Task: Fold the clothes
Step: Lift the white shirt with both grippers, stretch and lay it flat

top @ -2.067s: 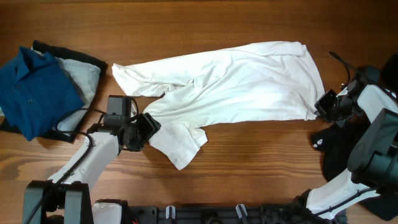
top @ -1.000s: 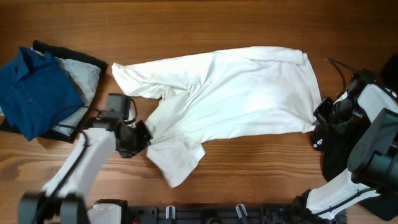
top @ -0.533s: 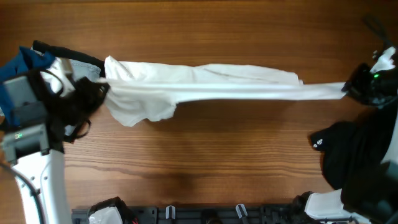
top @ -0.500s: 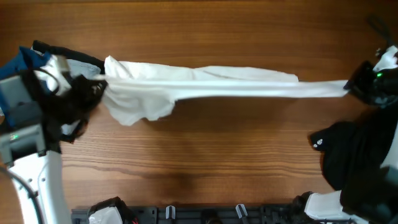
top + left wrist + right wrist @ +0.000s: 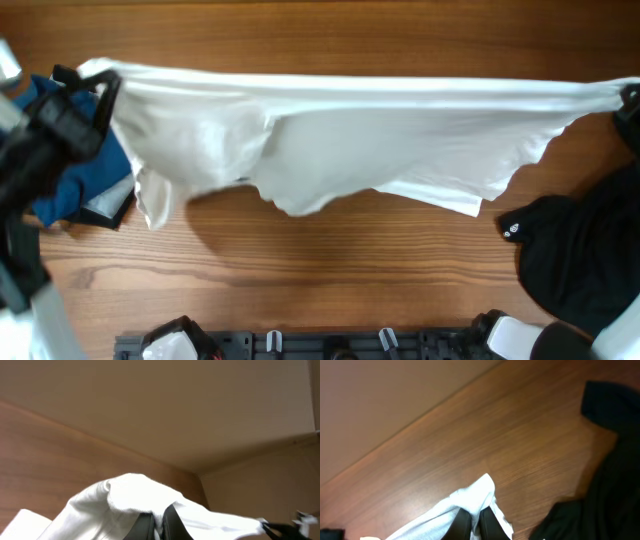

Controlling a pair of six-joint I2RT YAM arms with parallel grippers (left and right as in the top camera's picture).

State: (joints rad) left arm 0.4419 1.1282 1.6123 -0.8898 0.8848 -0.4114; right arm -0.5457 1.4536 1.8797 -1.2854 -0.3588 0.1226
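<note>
Overhead: T-shirt (image 5: 400,140) stretched; corner in left end effector (image 5: 100,88)

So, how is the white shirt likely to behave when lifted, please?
Probably very floppy: the shirt sags in scallops between the left gripper and right gripper. Likely light: two small pinches hold it up. Its loose edge may swing.

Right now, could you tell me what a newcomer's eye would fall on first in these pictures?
The white T-shirt strikes first: it hangs stretched across the width of the wooden table, pinched at one end by the left tool and at the other by the right tool. A blue shirt lies at the left edge, a black garment at the lower right.
</note>
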